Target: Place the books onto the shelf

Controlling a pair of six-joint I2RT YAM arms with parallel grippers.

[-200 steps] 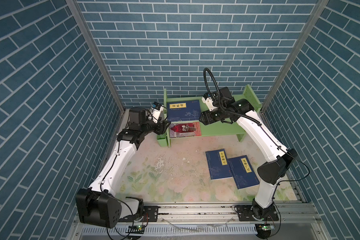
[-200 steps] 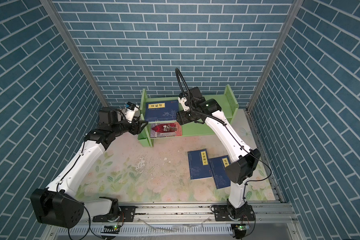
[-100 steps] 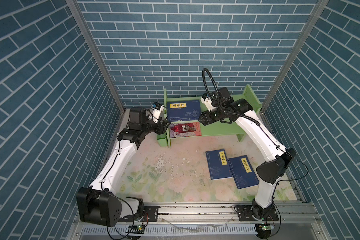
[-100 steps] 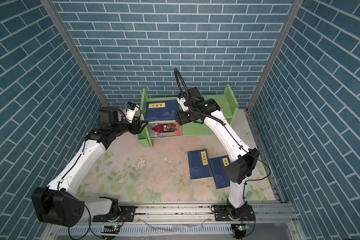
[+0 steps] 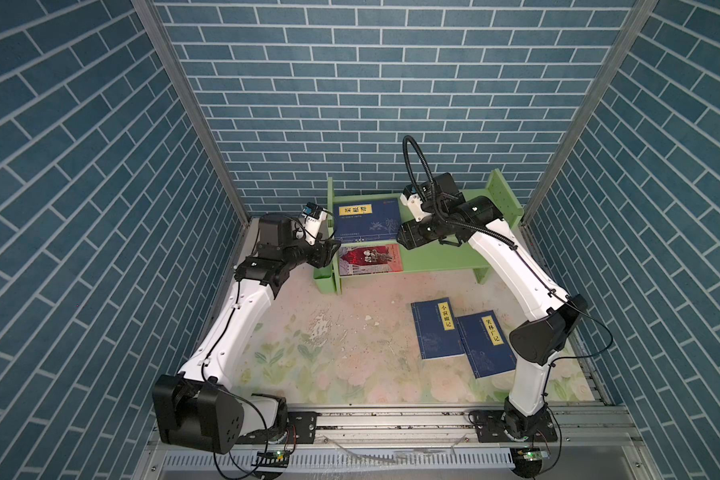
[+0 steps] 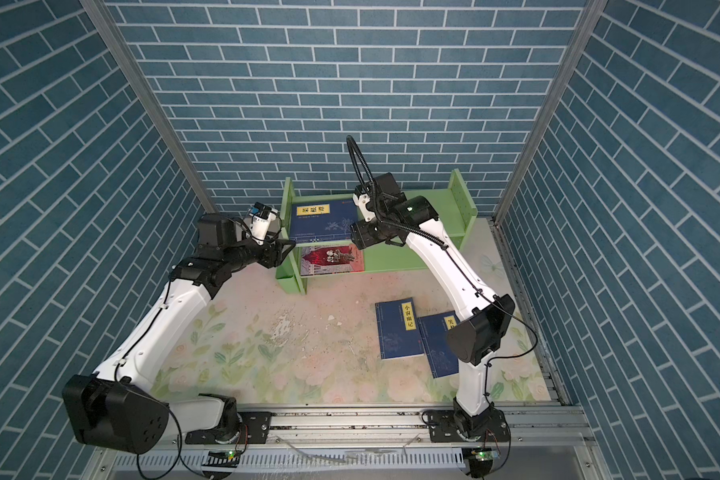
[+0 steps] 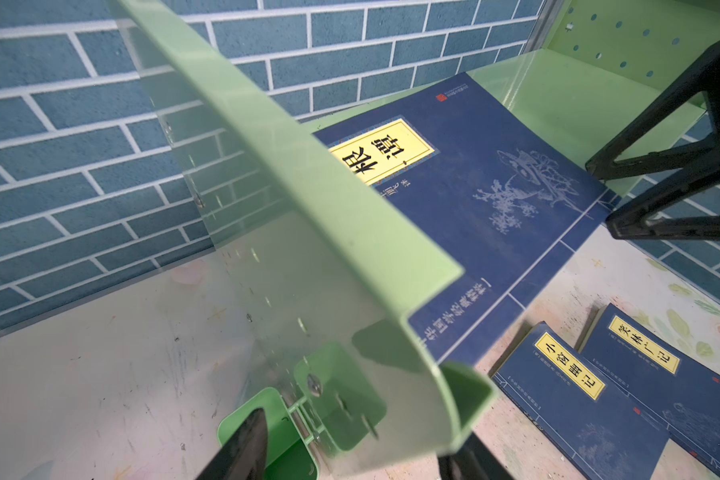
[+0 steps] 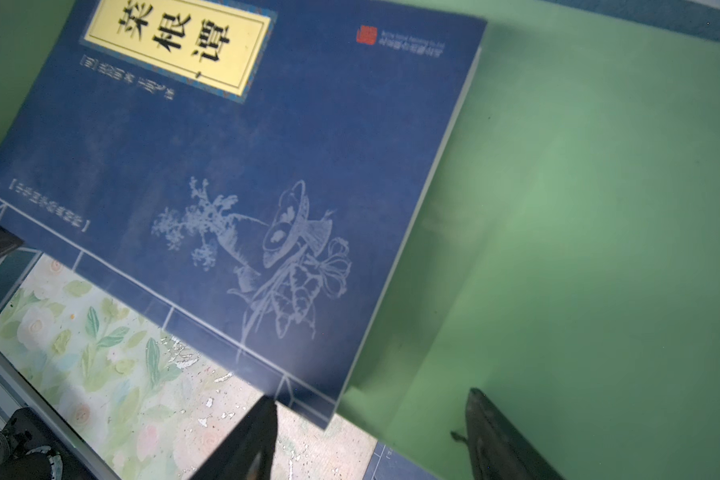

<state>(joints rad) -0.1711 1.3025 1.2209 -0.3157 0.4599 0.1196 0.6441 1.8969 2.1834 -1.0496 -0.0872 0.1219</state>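
The books are four thin paperbacks. One dark blue book [image 5: 366, 222] [image 6: 323, 220] with a yellow title label and a pale plant drawing lies flat at the left end of the top tier of the shelf [image 5: 433, 259]. Its near edge juts out past the tier's front in the right wrist view [image 8: 225, 187]. A red-and-grey illustrated book [image 5: 368, 258] lies flat on the lower tier, right under it. Two more dark blue books [image 5: 436, 328] [image 5: 485, 343] lie face up on the surface in front of the shelf's right half, side by side with their long edges meeting.

The shelf is light green with perforated side panels, and a small green cup [image 5: 323, 272] hangs on its left side.

The left arm [image 5: 233, 324] has its jaws open, set either side of the left panel's front edge above the cup; I cannot tell whether they touch it. The right arm [image 5: 516, 270] reaches over the top tier. Its jaws are spread and empty at the blue book's near right corner.

The surface [image 5: 329, 365] is a pale floral mat with chipped white patches near the middle. Blue brick-pattern walls [image 5: 350, 104] close in three sides, and a metal rail [image 5: 391, 419] runs along the front.
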